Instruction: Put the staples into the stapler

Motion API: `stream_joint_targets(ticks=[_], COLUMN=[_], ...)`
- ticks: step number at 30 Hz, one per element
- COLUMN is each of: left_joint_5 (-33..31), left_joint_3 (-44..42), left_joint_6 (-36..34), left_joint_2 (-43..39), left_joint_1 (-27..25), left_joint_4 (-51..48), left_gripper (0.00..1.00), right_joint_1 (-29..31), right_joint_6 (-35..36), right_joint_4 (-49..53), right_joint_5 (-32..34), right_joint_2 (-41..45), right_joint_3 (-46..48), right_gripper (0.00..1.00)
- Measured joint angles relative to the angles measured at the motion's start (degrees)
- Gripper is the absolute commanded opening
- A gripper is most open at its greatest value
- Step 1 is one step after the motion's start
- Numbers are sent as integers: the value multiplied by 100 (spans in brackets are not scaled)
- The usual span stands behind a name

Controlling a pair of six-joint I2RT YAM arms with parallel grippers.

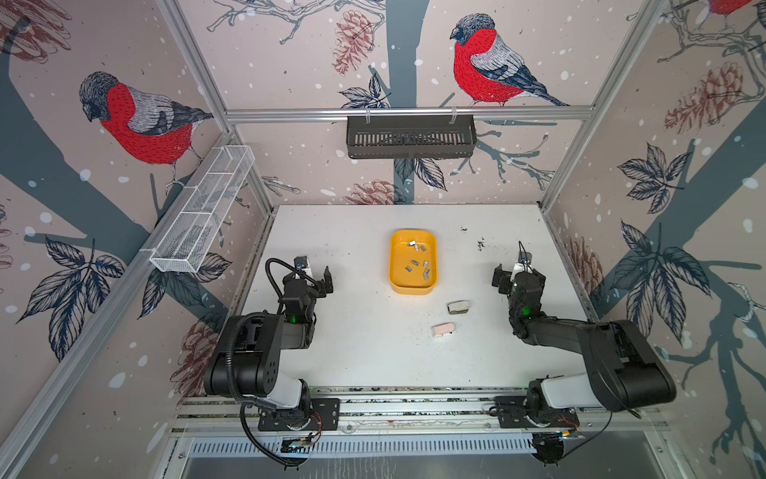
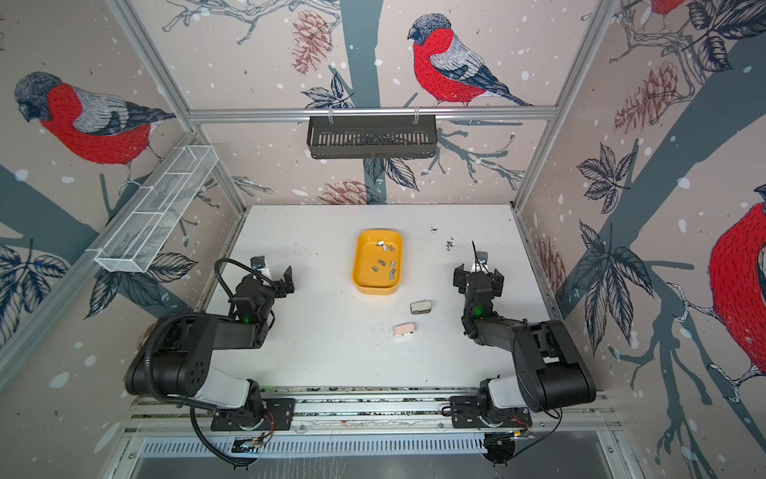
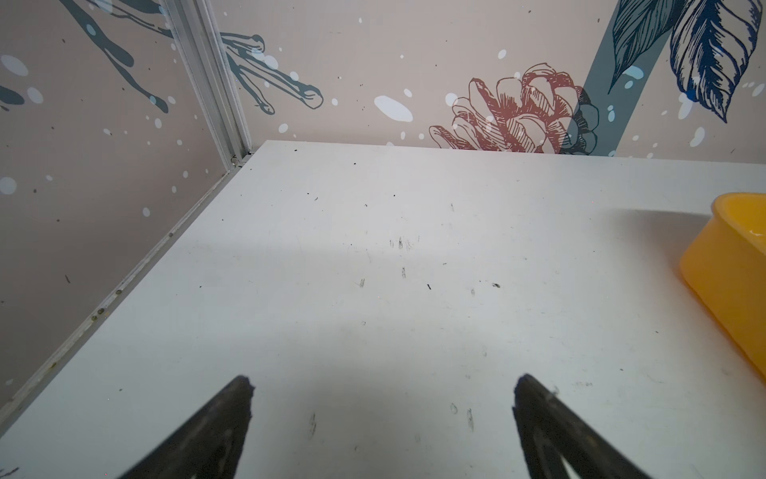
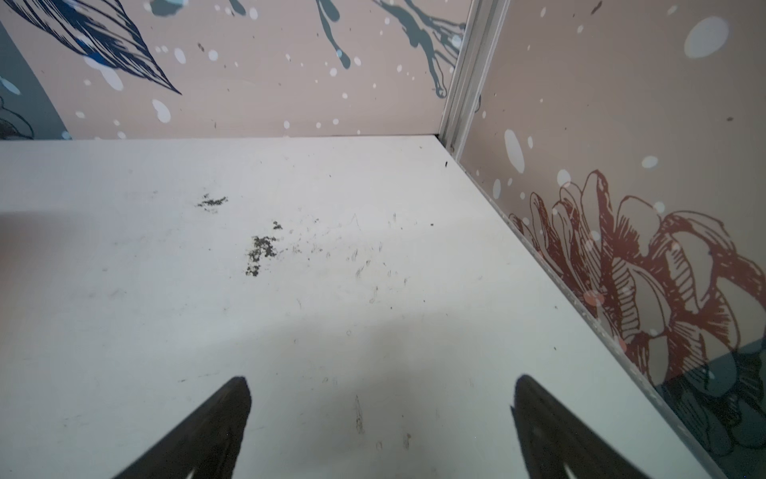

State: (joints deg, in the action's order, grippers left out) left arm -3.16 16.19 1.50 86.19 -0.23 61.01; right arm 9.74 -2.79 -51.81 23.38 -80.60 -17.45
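Staples lie scattered in the yellow tray, too small to count; the grey stapler and pink stapler rest near it. Left gripper and right gripper stand with jaws apart and empty, over bare surface near the side walls.

Brightly, evenly lit from overhead, with soft grey shadows on the table, blurred wrist-view foregrounds, wide-angle bowing at edges.

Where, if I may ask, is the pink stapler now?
In both top views the pink stapler lies on the table, right of centre, just nearer the front edge than the grey stapler.
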Motion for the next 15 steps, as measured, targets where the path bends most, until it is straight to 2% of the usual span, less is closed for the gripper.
stream_joint_targets(ticks=[10,15], left_joint_5=[0,0], left_joint_3=[0,0], left_joint_6=[0,0], left_joint_2=[-2,-2], left_joint_1=[0,0], left_joint_4=[0,0], left_gripper=[98,98], right_joint_1=[-35,-94], right_joint_6=[280,317], right_joint_4=[-627,-1272], right_joint_5=[-407,-437], right_joint_2=[208,-133], right_joint_3=[348,638], right_gripper=[99,99])
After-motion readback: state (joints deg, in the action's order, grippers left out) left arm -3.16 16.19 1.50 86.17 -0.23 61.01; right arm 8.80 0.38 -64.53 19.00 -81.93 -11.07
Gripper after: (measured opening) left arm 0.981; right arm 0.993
